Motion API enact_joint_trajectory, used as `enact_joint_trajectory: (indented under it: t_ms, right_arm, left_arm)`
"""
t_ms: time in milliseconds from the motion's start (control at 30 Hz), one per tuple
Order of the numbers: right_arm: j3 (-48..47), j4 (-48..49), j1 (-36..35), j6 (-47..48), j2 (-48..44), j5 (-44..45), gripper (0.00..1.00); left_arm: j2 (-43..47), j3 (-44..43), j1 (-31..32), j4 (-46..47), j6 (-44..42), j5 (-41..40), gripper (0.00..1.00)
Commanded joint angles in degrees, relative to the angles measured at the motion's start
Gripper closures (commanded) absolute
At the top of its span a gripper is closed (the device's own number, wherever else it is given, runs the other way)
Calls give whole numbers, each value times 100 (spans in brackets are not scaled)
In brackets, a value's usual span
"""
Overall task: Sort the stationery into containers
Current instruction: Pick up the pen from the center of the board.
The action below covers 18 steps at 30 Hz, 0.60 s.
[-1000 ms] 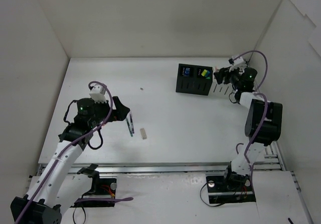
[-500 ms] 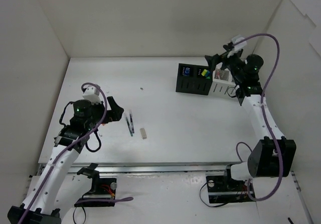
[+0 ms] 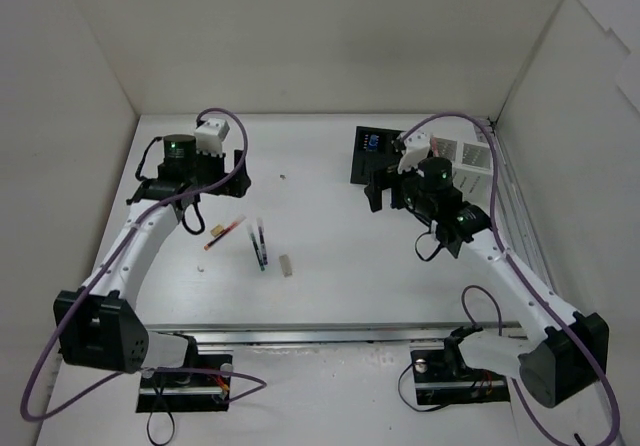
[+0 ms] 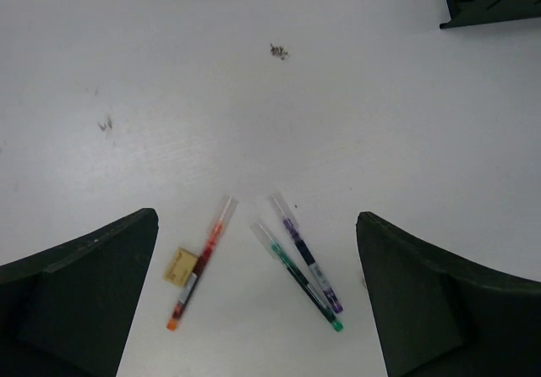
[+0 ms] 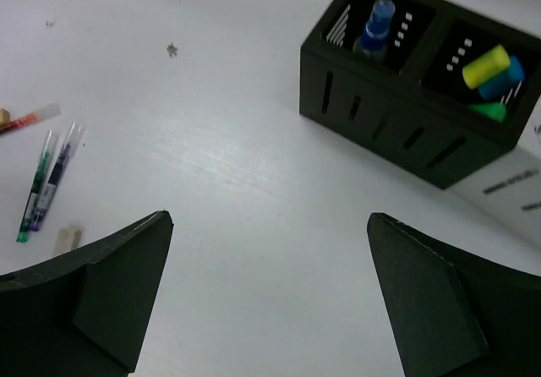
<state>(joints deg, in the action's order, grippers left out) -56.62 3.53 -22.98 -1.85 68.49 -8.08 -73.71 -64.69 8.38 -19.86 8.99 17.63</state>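
Pens (image 4: 297,275), red pen (image 4: 203,259), eraser (image 3: 286,265): loose, well left of black box (image 5: 397,136). Right gripper (image 5: 269,219), spread and empty, has swung from beside box toward them. Left gripper (image 4: 255,216), spread, has moved level away from them. Sorting unfinished.

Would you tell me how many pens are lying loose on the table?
3: a red pen beside a tan block; a green pen and a purple pen together to its right. The black box may hide more.

Nothing legible in any view. Red pen (image 4: 201,263), green pen (image 4: 297,277) and purple pen (image 4: 306,253), left of the black box (image 5: 397,132), carry label bands, print too small to read. White box (image 5: 507,187) beside the black box: dark marks, blurred.
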Motion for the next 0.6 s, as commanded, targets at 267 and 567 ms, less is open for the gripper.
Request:
enact_joint_trajectory:
  t_ms: [267,567]
  right_arm:
    - [1188,-142,-215,-615,-1777,1554,2]
    - [1346,-474,-242,-449,-1778,1721,2]
  left_arm:
    - [-1365,-1401,-205,-451,-1752,267,1]
    - [-1804,-475,-91,-274,-1690,-556,1]
